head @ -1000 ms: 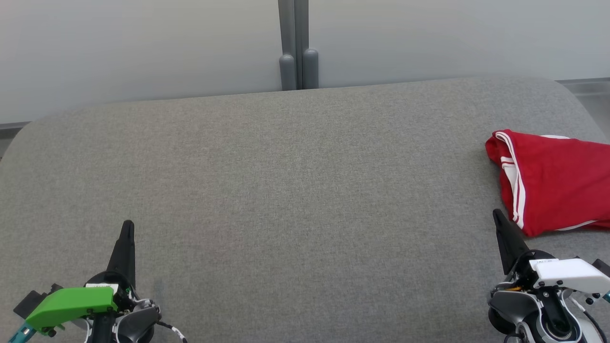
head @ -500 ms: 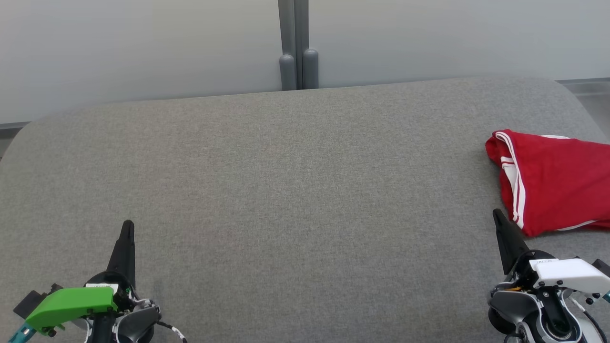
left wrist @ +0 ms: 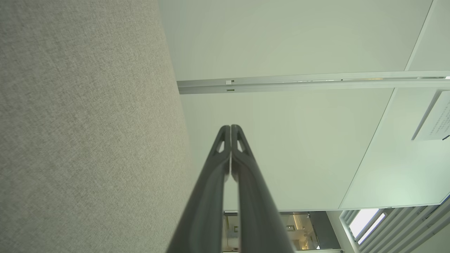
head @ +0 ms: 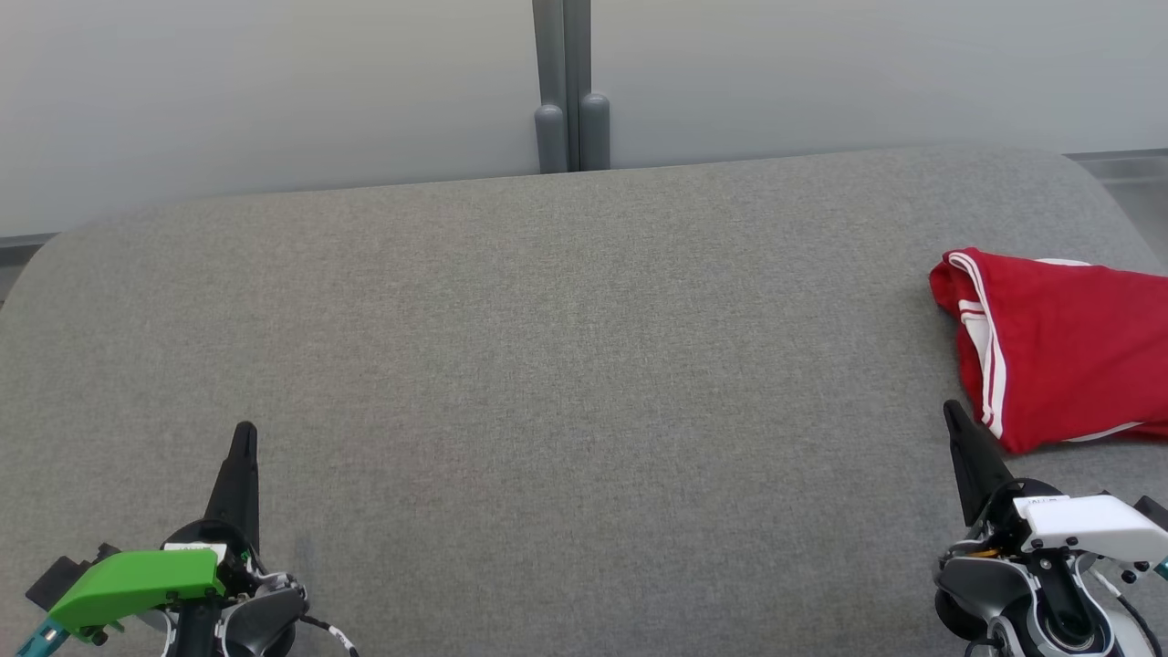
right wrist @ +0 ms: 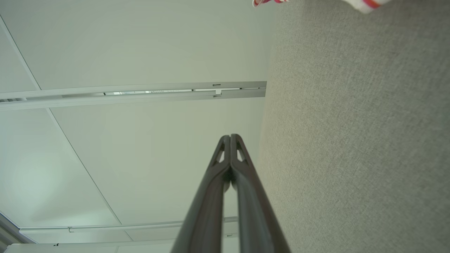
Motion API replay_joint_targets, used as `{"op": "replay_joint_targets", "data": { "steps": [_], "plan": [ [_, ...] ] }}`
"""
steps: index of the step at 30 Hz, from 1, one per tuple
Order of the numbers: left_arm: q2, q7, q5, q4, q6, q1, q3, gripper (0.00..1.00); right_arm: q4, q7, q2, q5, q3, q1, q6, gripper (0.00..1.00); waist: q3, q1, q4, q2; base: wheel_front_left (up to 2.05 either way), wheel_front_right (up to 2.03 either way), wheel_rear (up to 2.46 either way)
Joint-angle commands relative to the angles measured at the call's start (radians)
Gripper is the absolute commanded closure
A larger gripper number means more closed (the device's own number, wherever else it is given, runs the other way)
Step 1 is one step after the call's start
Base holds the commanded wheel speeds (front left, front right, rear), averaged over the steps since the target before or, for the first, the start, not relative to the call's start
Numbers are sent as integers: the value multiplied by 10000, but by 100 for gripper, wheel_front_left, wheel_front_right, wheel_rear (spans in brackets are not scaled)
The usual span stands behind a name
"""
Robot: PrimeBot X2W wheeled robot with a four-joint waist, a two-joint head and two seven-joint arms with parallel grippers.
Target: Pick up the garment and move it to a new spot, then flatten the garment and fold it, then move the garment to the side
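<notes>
Head view: nothing's shifted vs the last sec. Both arms are parked and the scene is identical, so I'd judge the task either done or not started. Red garment lies bunched/roughly folded at 3 o'clock on the grey padded table, cut by the frame edge. Left gripper sits at 7 o'clock, right gripper at 4 o'clock, just beside the garment's near edge, w/o touching. Left wrist view: fingers pressed together, holding nothing. Right wrist view: same, tips closed & empty; a scrap of garment at 12 o'clock.
</notes>
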Motion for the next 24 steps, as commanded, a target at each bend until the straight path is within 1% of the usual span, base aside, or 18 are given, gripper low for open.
{"op": "replay_joint_targets", "data": {
  "steps": [1,24],
  "plan": [
    [68,11,-5,-18,-43,-93,31,100,-36,64,-45,73,9,-88,4,100,0,0,0,0,0,0,0],
    [68,11,-5,-18,-43,-93,31,100,-36,64,-45,73,10,-88,4,100,0,0,0,0,0,0,0]
  ]
}}
